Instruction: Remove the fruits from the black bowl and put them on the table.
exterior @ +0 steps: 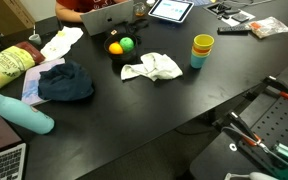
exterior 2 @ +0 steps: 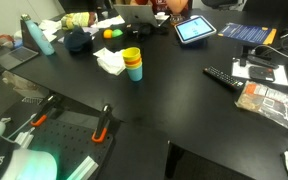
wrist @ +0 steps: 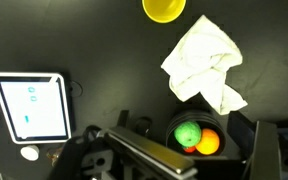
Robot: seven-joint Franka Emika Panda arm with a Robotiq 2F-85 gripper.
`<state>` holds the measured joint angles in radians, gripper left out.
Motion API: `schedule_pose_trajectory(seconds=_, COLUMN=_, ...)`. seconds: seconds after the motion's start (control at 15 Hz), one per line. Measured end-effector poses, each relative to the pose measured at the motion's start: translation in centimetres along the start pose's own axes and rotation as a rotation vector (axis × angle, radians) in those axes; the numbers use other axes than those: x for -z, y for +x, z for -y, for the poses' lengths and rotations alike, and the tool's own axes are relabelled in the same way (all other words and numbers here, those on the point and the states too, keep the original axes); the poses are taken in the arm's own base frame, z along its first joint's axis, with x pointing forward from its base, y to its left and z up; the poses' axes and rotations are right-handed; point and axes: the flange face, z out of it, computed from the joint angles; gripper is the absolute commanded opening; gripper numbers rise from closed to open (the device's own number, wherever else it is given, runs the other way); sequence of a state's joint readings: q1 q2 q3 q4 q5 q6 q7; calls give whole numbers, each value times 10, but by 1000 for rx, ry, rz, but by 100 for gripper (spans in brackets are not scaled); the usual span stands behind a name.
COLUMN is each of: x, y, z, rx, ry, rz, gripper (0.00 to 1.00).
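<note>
The black bowl (exterior: 120, 56) sits on the dark surface (exterior: 164, 110) with both fruits in it, a green fruit (exterior: 126, 43) and an orange fruit (exterior: 114, 47) touching side by side. A crumpled white cloth (exterior: 151, 67) lies just beside the bowl, and a stack of cups (exterior: 201, 50), yellow on top and teal beneath, stands beyond the cloth. In the wrist view the end effector (wrist: 176, 133) comes in from the bottom edge. Its two dark fingers (wrist: 264, 140) are spread wide with nothing clamped between them, and it is well apart from the fruits. The same view shows the bowl (wrist: 174, 125) low in the frame between those fingers, the green fruit (wrist: 188, 134) and orange fruit (wrist: 209, 144) inside it, the cloth (wrist: 206, 62) above it and the yellow cup mouth (wrist: 164, 9) at the top edge. A tablet (wrist: 29, 105) with a lit screen lies off to one side. In both exterior views a dark blue cloth (exterior: 66, 82) and a teal bottle (exterior: 24, 113) are on the far side of the bowl from the cups — the bottle is upright in both.
</note>
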<state>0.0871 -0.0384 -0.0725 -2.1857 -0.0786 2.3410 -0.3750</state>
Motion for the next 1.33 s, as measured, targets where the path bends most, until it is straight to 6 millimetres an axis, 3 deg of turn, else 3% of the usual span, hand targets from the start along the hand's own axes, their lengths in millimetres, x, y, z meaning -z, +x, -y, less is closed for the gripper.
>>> schedule_pose_trajectory(seconds=0.2, x=-41, y=54, z=4, rx=42, ry=15, rz=-23, gripper=100)
schedule_pose_trajectory(seconds=0.47, x=-84, y=122, z=25, rx=101, ry=40, rz=-46, gripper=100)
schedule_pose_trajectory(seconds=0.67, x=-115, y=162, z=42, rx=136, ry=68, rz=-66, gripper=100)
schedule_pose_trajectory(seconds=1.07, x=-190, y=203, z=40, rx=197, ry=101, rz=-60, gripper=100)
schedule_pose_trajectory(seconds=1.33, x=-226, y=219, z=35, rx=225, ry=142, rz=-50, gripper=100)
